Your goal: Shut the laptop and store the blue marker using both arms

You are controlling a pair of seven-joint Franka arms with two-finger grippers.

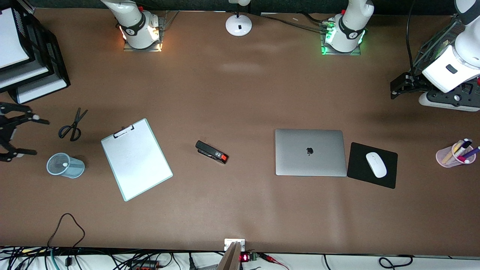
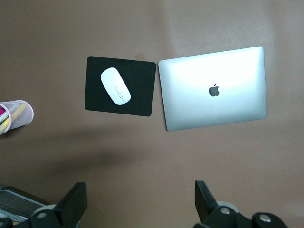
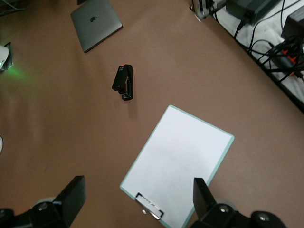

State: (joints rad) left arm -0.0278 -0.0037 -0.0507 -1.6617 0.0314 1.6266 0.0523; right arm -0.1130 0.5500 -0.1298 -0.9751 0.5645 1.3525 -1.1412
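Note:
The laptop point(image 1: 310, 152) lies shut on the table, lid down with the apple logo up; it also shows in the left wrist view point(image 2: 213, 88) and the right wrist view point(image 3: 96, 22). I cannot make out the blue marker's body; only a small white tip shows inside the blue mesh cup point(image 1: 65, 165) at the right arm's end. My left gripper point(image 1: 393, 90) point(image 2: 141, 199) hangs open and empty above the table at the left arm's end. My right gripper point(image 1: 42, 137) point(image 3: 137, 197) is open and empty, over the table beside the scissors point(image 1: 72, 126) and the mesh cup.
A black mouse pad point(image 1: 360, 170) with a white mouse point(image 1: 376, 164) lies beside the laptop. A pink cup point(image 1: 448, 157) holds purple and yellow pens. A clipboard point(image 1: 136, 159) and a black stapler point(image 1: 211, 152) lie mid-table. Black paper trays point(image 1: 45, 56) stand at the right arm's end.

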